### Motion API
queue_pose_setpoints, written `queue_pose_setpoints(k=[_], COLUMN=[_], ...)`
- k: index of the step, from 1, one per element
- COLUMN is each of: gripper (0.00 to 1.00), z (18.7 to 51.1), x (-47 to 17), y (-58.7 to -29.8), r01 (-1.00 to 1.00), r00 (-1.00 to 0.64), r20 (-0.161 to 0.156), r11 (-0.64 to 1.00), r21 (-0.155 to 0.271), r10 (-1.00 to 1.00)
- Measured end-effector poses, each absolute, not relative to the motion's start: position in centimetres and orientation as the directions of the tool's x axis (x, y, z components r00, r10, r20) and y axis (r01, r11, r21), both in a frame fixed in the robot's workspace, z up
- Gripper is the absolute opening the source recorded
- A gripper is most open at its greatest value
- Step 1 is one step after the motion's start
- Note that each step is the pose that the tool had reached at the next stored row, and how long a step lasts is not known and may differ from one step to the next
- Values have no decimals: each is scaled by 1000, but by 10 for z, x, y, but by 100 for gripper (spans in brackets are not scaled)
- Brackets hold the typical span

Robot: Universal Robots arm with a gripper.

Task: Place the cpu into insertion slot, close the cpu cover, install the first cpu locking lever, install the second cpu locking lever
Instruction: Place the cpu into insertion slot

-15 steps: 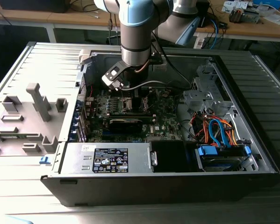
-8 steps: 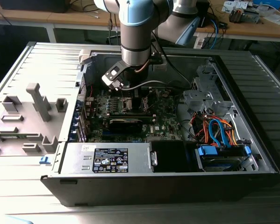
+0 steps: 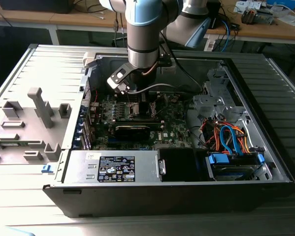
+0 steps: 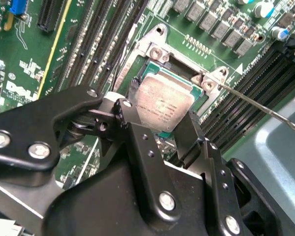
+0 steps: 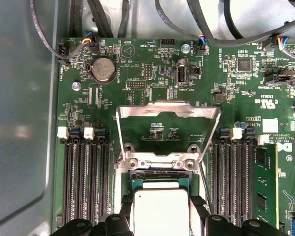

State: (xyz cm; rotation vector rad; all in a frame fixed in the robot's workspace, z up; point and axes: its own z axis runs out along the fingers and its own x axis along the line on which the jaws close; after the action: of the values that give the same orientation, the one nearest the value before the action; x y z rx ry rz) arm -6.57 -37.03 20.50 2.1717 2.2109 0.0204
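The cpu [image 4: 164, 105] is a pale silver square held level at the insertion slot [image 4: 148, 73] on the green motherboard. My gripper [image 4: 159, 118] has its black fingers [image 4: 130, 120] pressed against two opposite edges of the chip. In the first wrist view the cpu [image 5: 159, 211] lies between the fingertips [image 5: 128, 205] of the gripper [image 5: 160, 204], just over the slot's dark rim [image 5: 159, 177]. The cpu cover [image 5: 169, 109], a silvery frame, stands swung open beyond the slot. One thin locking lever [image 4: 265, 109] sticks out away from the slot. In the exterior view the gripper [image 3: 137, 101] reaches down into the computer case.
Black memory slots [image 5: 85, 172] run along both sides of the socket, with one memory stick [image 5: 263, 182] fitted. A black card [image 3: 132, 130] lies across the board. The power supply [image 3: 115, 167], a drive cage [image 3: 233, 164] and bundled cables [image 3: 226, 135] fill the case's near side.
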Motion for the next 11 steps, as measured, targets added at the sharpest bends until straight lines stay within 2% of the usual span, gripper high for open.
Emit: queue_pose_setpoints(k=[11], gripper=[53], z=[202], x=[-63], y=[-371], r01=[999], r00=[6], r20=[-20], r11=[-6], r21=[36], r10=[1000])
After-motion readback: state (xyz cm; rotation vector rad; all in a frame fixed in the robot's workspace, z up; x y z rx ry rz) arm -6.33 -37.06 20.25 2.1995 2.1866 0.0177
